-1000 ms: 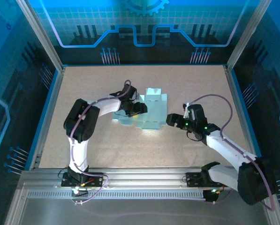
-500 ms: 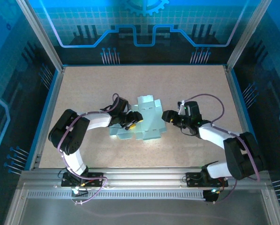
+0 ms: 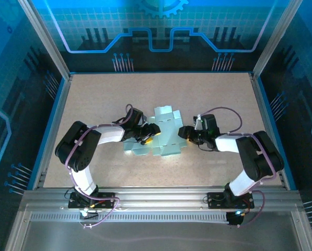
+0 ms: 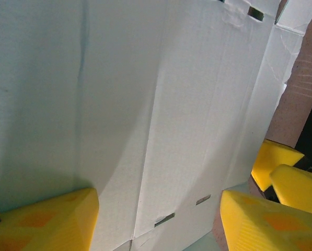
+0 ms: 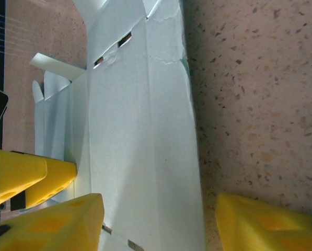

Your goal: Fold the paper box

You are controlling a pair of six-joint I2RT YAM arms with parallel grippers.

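On tan table [image 3: 93, 99], paper box [image 3: 165, 124] sits betw. L gripper [image 3: 149, 138] & R gripper [image 3: 181, 132] (both w/ fingers apart).

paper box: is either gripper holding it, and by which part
Nothing is gripped: the left gripper and right gripper both stand open over the box, the right astride its right edge.

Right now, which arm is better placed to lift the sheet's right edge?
Right: the right gripper straddles that edge of the paper box, jaws open. The left gripper sits over the opposite side.
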